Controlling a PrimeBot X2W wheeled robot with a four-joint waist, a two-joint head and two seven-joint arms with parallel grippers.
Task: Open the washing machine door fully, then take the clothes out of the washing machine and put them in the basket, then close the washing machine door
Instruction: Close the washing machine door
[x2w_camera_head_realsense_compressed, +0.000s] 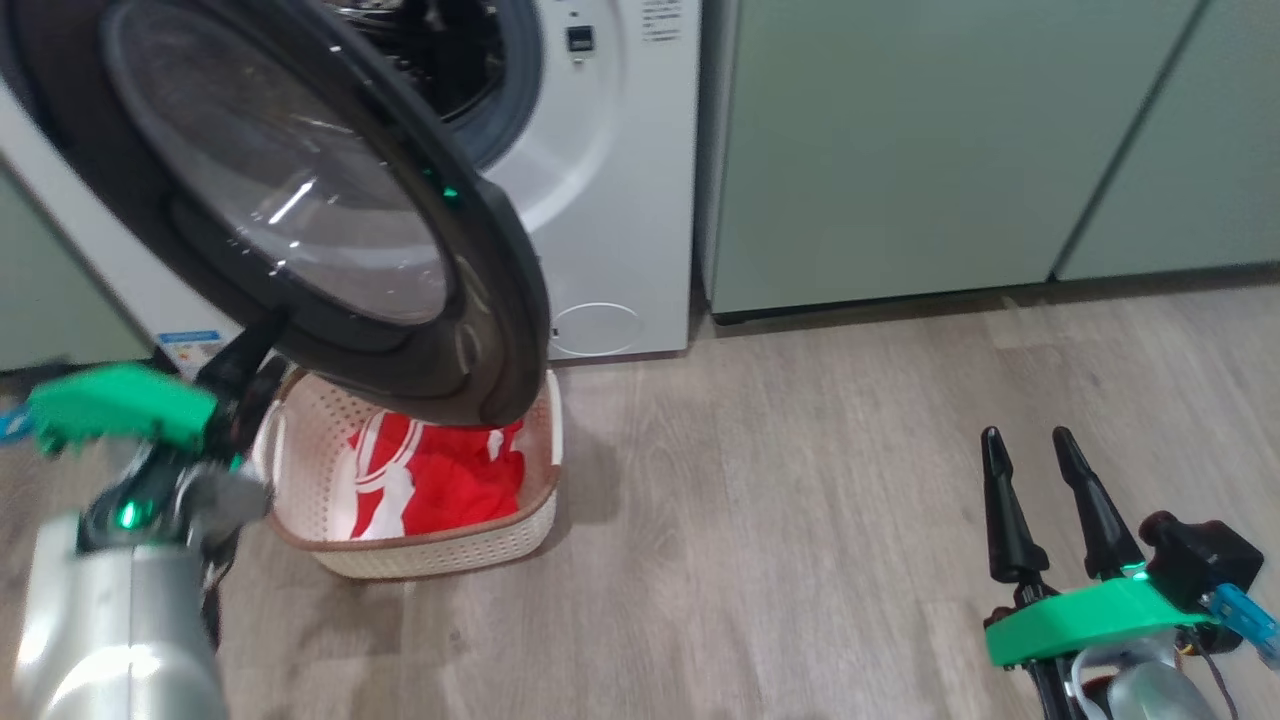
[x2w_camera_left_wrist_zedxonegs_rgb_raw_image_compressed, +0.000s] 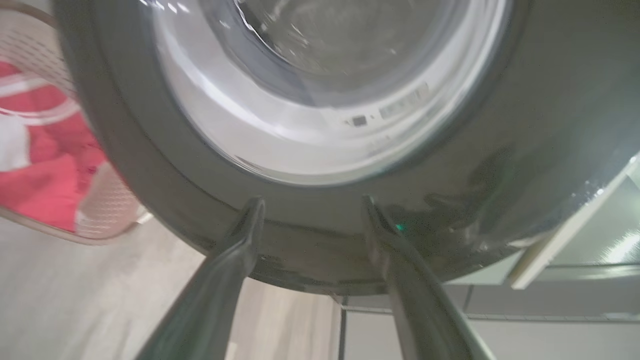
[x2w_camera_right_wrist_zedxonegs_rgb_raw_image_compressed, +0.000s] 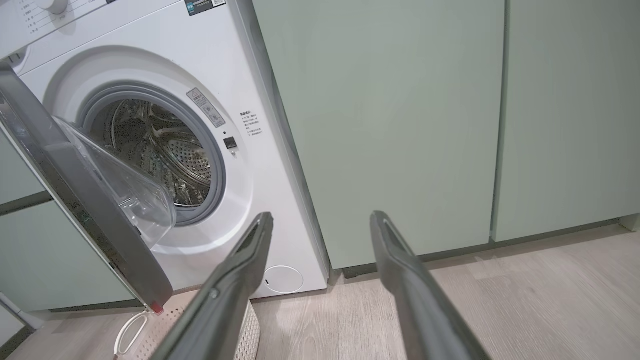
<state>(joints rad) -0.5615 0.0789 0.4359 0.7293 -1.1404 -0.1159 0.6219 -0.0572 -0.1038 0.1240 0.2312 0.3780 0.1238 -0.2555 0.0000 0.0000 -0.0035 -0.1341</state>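
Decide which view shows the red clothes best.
The head view: the clothes lie in the basket, partly behind the door. The left wrist view catches a blurred red edge; the right wrist view has the basket's side, contents hidden.

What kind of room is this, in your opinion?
Probably a home laundry area: a white front-loading washing machine stands beside pale green cabinets, with a basket of red clothes before it.

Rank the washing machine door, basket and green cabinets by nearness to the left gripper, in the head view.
1. washing machine door: lower rim right at the left gripper.
2. basket: on the floor, just rightward.
3. green cabinets: far right, behind.
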